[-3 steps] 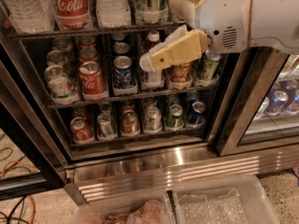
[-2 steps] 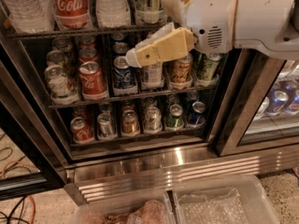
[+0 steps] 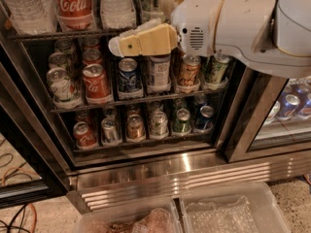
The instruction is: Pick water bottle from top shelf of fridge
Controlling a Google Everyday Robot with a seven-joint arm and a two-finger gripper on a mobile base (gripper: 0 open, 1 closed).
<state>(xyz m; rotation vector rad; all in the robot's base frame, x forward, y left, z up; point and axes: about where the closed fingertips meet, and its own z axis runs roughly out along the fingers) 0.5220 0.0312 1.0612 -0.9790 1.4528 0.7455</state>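
In the camera view, before the fridge [image 3: 184, 174], we are holding the gripper [image 3: 121, 45], fully open, just under the top shelf [image 3: 58, 34], and are judging it needs raising squarely toward the water bottle [image 3: 116, 4] beside the Coca-Cola bottle [image 3: 74, 4].

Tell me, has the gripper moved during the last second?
Yes. The gripper has moved left and slightly up: its tip is now above the blue can, close to the front edge of the top shelf.

One gripper [image 3: 117, 45] is hovering at the top shelf [image 3: 48, 34], near one cola bottle [image 3: 73, 4]; two plastic bins [image 3: 97, 216] [image 3: 228, 212] are sitting below.
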